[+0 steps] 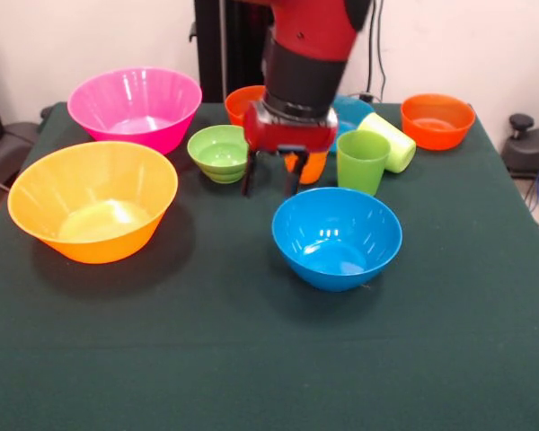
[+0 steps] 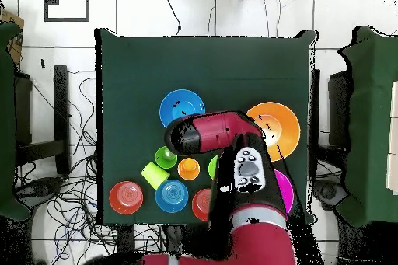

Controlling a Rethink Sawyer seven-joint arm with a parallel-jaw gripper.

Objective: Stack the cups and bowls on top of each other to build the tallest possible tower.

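My gripper [image 1: 269,178] hangs open over the cloth, nothing between its fingers, between the small green bowl [image 1: 217,153] and the orange cup [image 1: 313,167], which is half hidden behind it. A green cup [image 1: 362,162] stands upright to the right, and the lime-yellow cup [image 1: 388,141] lies on its side behind that. The medium blue bowl [image 1: 337,235] sits in front, the yellow-orange bowl [image 1: 94,199] and pink bowl [image 1: 135,108] to the left. Small orange bowls [image 1: 437,119] [image 1: 241,101] and a small blue bowl [image 1: 352,112] sit at the back. No tower shows; every piece stands alone.
In the overhead view the arm [image 2: 221,134] covers the gripper and part of the pink bowl [image 2: 283,192]. The blue bowl [image 2: 182,109] and yellow-orange bowl [image 2: 276,126] lie beyond it. The dark green table [image 2: 140,67] has bare cloth on its front part.
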